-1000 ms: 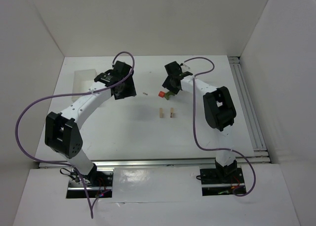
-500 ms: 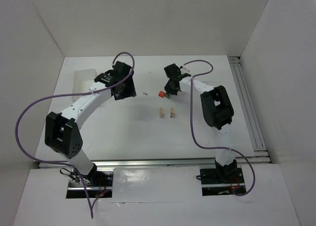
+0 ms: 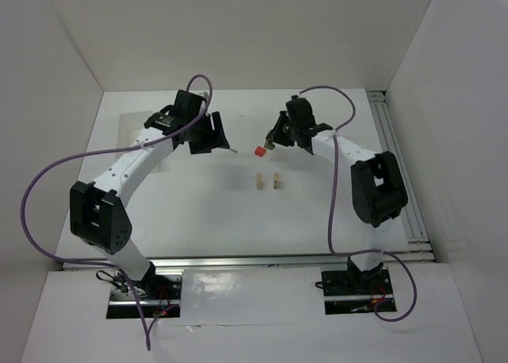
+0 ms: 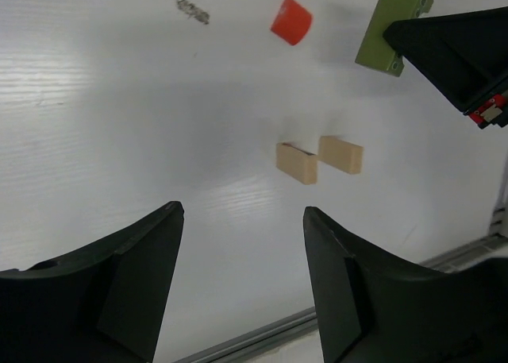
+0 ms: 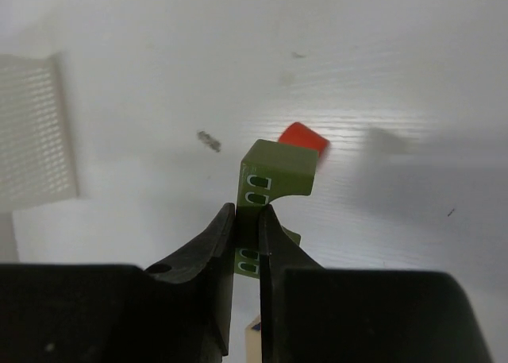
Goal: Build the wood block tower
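Your right tool [image 5: 248,220] is clamped on the middle of the green block [image 5: 274,176], which seems lifted over the tabletop [image 3: 198,196], just beside the red piece [image 4: 290,20]. The 2 tan blocks [image 4: 297,163] stand side by side with a gap, on the bases' side of this tool. I judge the olive bar's long axis must follow their row. The left tool [image 4: 242,214] hangs with its fingers apart.

text: none legible | green block [image 5: 278,171] — small white-outlined marks, not readable | numbers: none
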Motion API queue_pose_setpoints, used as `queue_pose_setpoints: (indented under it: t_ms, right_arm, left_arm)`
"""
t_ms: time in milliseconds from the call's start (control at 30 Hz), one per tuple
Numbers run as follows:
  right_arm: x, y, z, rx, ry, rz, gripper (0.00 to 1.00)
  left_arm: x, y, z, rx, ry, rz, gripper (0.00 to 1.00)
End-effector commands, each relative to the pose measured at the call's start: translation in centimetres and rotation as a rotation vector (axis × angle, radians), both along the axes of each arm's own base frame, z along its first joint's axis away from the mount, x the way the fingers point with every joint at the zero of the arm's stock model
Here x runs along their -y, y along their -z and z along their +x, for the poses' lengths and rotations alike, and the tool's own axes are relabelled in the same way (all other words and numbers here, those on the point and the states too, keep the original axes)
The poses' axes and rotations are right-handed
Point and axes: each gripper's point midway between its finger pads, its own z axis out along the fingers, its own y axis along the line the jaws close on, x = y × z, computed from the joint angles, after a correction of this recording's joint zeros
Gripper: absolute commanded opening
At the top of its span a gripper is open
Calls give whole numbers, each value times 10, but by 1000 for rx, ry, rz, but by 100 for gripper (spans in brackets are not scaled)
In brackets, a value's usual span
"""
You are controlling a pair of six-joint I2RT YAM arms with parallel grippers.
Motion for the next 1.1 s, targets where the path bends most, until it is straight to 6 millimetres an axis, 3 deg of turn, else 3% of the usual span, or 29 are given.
queue_pose_setpoints:
  t_ms: [0,133,233,367,467,733,1067]
  right_arm:
    - [-16,-58,-5,194,-254,79,3]
    - [-32,-73,-37,216,-499,202,3]
    - [-31,-75,-43,226,-583,250,3]
    - [-43,-84,-58,250,-741,344,3]
    - [-47,-90,-65,276,-796,377,3]
    - [-44,-90,-69,270,-816,390,3]
    - [-44,-85,-69,252,-820,383,3]
  left_arm:
    - [28,-50,10,122,160,-180,74]
    - [40,-59,17,132,268,-235,76]
    - [49,-60,21,127,315,-266,82]
    - [73,-66,10,114,461,-399,83]
    - [78,-51,14,70,467,-420,83]
    - [85,-34,35,35,443,-388,84]
    - [93,-18,41,-29,394,-443,86]
